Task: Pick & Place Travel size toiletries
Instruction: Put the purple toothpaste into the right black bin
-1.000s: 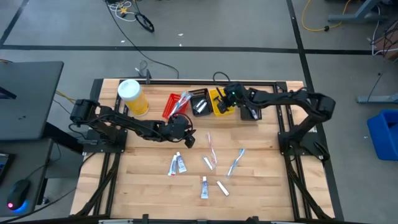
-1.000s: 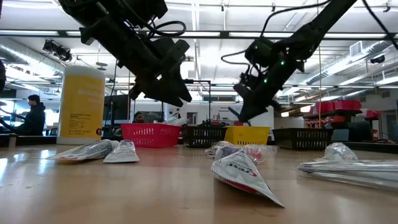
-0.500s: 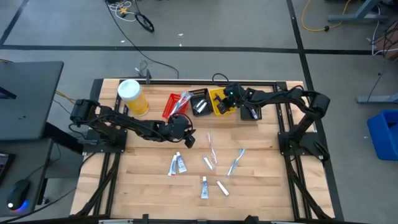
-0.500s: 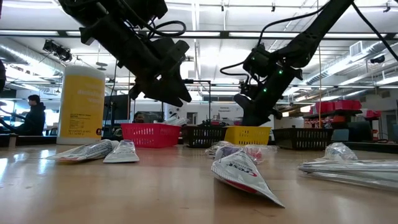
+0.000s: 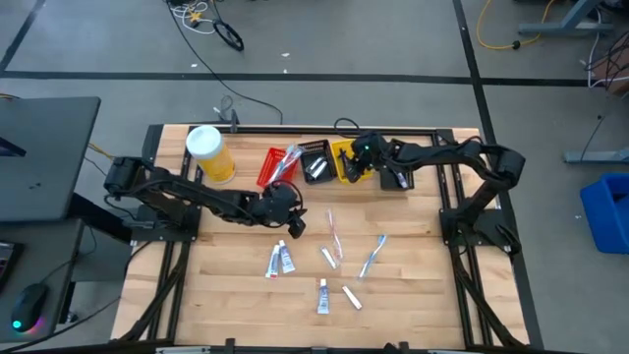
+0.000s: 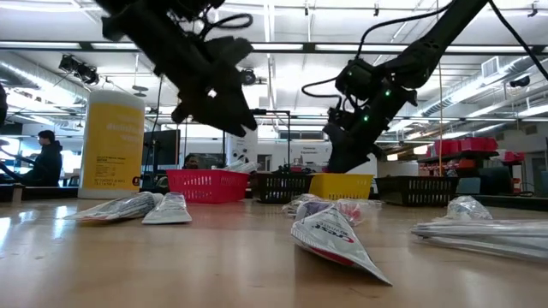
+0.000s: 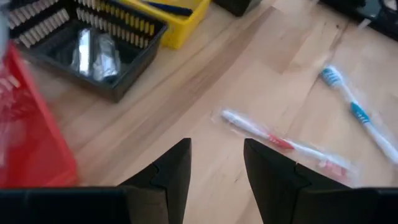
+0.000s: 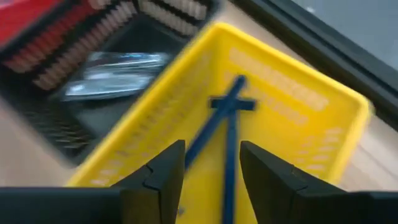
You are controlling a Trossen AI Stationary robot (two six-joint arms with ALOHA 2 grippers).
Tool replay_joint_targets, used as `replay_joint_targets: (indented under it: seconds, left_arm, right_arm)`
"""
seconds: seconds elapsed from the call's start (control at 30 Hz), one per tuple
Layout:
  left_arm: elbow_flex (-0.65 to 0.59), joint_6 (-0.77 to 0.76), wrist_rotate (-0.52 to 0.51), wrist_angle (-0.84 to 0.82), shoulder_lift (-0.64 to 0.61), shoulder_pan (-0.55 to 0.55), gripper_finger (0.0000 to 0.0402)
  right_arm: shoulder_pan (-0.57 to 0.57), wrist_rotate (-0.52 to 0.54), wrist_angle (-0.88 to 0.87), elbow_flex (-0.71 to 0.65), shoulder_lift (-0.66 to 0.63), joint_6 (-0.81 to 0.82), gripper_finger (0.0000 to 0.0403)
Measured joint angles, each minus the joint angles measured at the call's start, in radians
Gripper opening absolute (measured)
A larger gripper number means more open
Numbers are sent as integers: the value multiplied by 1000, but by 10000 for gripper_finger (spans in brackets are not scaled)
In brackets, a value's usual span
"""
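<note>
high view: left gripper (image 5: pixel 292 223) barely moved

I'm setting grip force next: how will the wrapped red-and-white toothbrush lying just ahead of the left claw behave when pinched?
The wrapped toothbrush looks thin and long, so probably light, stiff along its length. Its clear film wrapper may be slippery and crinkle under the fingers. It lies flat on the table, so the open left claw may nudge it sideways.

Overhead, table-level, two wrist views
</note>
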Motion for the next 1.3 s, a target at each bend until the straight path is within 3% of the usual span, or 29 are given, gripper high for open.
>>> replay_joint_targets:
  seconds: [0.23,0.67,0.97,1.3]
  left_arm:
    - [131,-141,8,-411,-52,-36,157]
    - [150,-602,103,-661,-44,-227,157]
    - [151,-768,128,-649,21,-341,158]
    - [157,-840,184,-567,169,-403,157]
  right_arm:
    - [50,-126,-24,1,-90,-80,163]
    - [204,-117,-134,0,-131,-102,225]
    - [298,-115,-112,0,-131,-86,250]
    - [354,-115,-65,0,-131,-46,228]
